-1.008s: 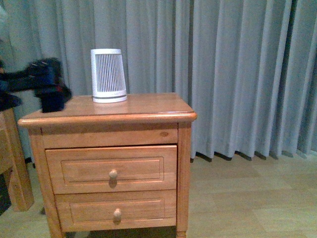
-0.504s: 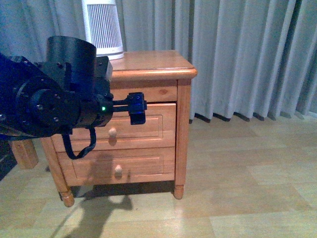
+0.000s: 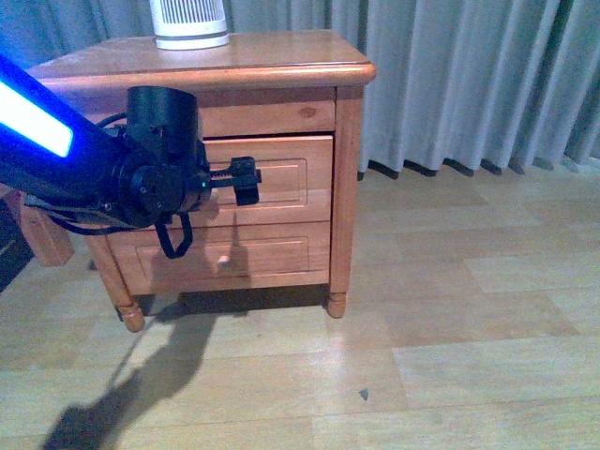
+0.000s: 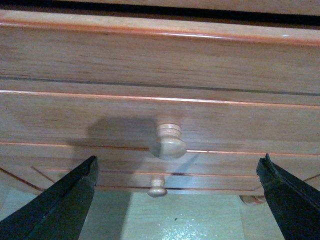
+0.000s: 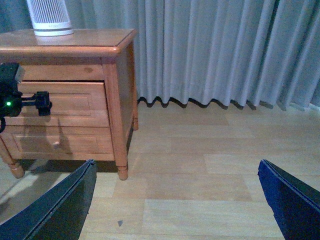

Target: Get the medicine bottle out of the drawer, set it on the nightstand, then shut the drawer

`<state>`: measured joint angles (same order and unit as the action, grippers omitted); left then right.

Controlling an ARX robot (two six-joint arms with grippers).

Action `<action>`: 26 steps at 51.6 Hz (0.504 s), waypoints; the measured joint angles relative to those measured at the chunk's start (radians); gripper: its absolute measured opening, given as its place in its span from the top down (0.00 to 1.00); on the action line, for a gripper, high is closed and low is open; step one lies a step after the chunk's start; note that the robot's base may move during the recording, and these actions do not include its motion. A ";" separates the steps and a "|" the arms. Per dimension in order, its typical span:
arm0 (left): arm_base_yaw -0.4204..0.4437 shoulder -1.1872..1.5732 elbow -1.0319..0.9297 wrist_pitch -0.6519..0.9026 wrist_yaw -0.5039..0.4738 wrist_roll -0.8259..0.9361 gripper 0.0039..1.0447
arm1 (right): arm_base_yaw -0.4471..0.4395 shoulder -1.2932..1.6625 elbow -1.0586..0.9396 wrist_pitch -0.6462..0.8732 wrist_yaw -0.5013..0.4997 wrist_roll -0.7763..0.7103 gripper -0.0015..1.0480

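Left fingers advanced to drawer, spread, knob between; right fingers spread over floor.

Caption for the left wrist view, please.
Open left pincer faces the knob of the upper drawer, not yet touching it.

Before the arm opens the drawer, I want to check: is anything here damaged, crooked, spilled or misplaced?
Nothing serious. The nightstand stands level, its upper drawer and lower drawer look shut, and the white ribbed device sits upright on top. Only a small dark speck lies on the floor in front.
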<state>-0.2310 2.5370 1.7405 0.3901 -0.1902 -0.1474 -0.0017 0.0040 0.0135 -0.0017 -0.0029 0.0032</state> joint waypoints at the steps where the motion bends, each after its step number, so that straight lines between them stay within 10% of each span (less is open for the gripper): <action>1: 0.002 0.008 0.013 -0.001 -0.004 0.000 0.06 | 0.000 0.000 0.000 0.000 0.000 0.000 0.07; 26: -0.021 0.100 0.147 -0.026 -0.038 0.008 0.06 | 0.000 0.000 0.000 0.000 0.000 0.000 0.07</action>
<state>-0.2516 2.6366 1.8874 0.3641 -0.2279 -0.1398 -0.0017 0.0040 0.0135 -0.0017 -0.0029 0.0032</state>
